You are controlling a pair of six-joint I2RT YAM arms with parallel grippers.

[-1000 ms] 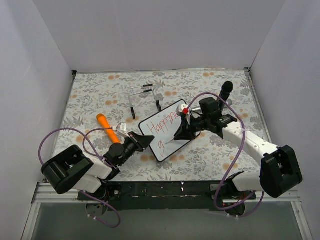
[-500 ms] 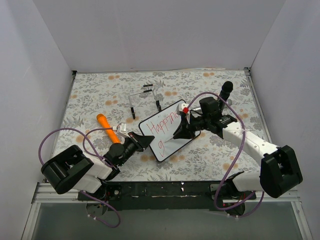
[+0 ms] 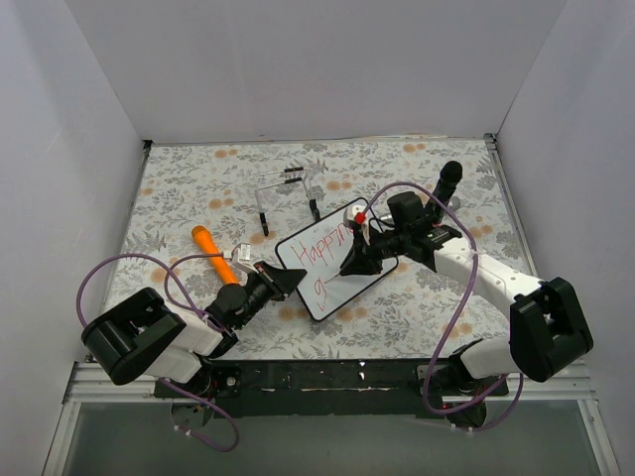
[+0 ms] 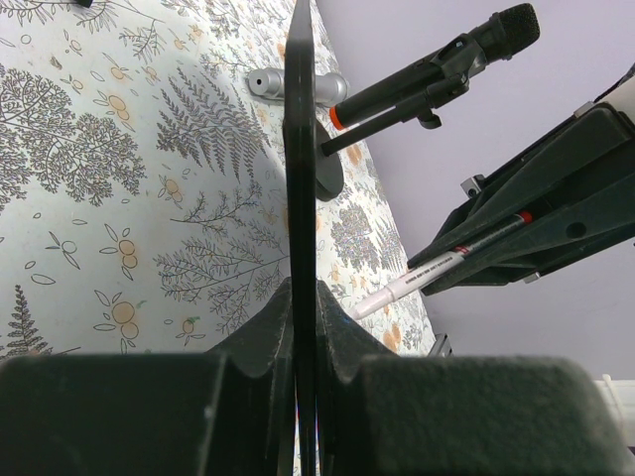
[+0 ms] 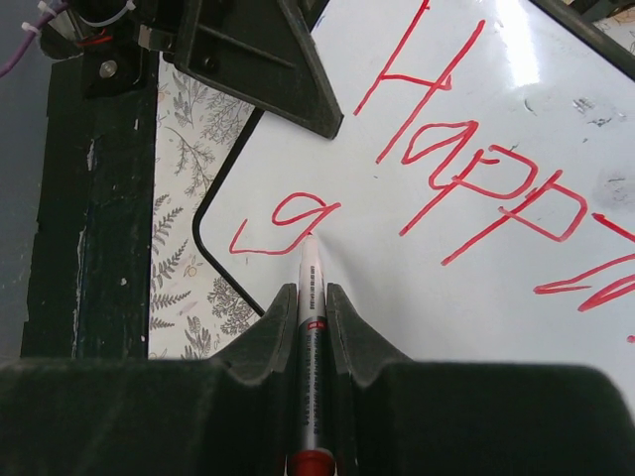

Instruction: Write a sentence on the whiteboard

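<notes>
The whiteboard lies tilted on the floral table, its near-left edge clamped in my left gripper, which is shut on it. In the left wrist view the whiteboard shows edge-on between that gripper's jaws. My right gripper is shut on a white marker with a red band. Its tip touches the whiteboard beside a red "g". The sentence reads "Happ" and runs out of frame. From above, my right gripper covers the end of the first line.
An orange tool lies left of the board. Several white markers with black caps lie behind it. A black microphone stands at the back right. White walls enclose the table on three sides.
My right gripper has shifted a little to the left over the board with the marker, covering more of the first line. The left gripper and the board have stayed put.
</notes>
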